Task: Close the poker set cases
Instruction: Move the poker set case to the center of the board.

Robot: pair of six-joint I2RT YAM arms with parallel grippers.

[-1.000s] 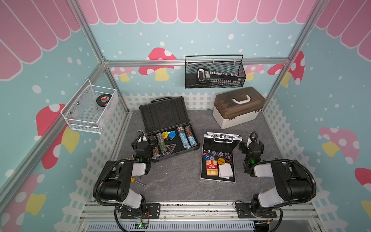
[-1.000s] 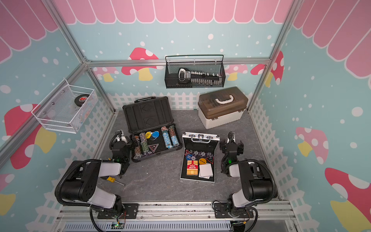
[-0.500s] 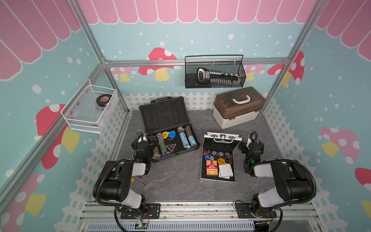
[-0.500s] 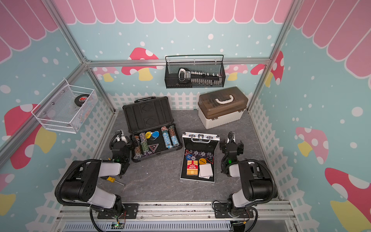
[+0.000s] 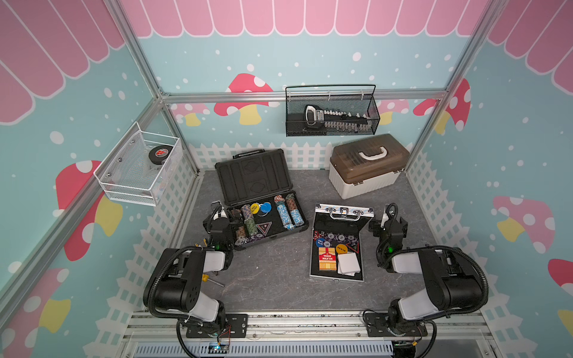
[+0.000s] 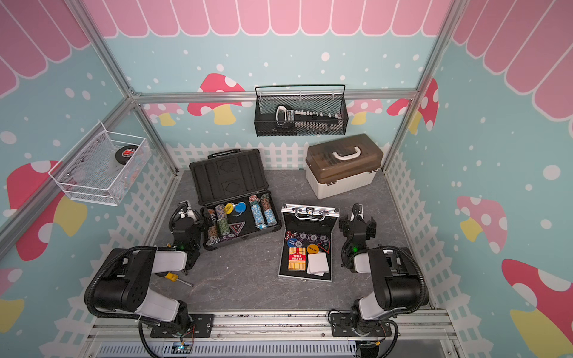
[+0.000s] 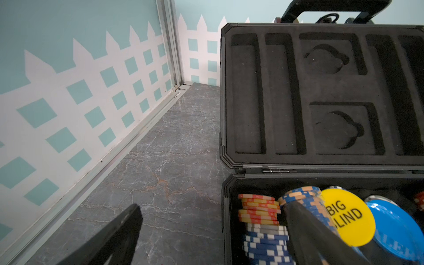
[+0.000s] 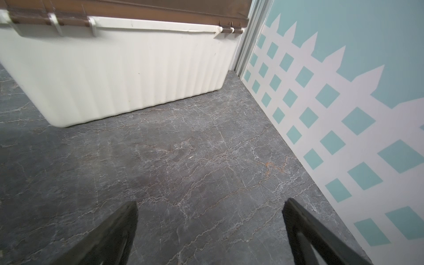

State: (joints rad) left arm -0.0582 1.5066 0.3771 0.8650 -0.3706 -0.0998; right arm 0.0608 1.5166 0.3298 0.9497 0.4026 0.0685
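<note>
Poker set cases both open: black case (image 5: 252, 176) left of centre, lid tilted back toward the fence (image 5: 297, 155); silver case (image 5: 339, 209) right of centre, lid raised. Left gripper (image 7: 213, 206) spread wide and empty, one finger (image 7: 305, 229) over the chips (image 7: 259, 213); right gripper (image 8: 211, 202) likewise, above bare table (image 8: 206, 149). Risks: toppling chip stacks, jamming a lid on them.

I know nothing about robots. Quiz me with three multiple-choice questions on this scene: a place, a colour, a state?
1. Where is the hockey puck? A in a drawer; B in the white wire basket; C on a chair.
2. What colour is the BIG BLIND button? A red; B green; C yellow.
3. How is the silver case? A open; B shut; C upside down.
B: it lies inside that basket on the wall. C: yellow in the left wrist view. A: its cards lie exposed.
</note>
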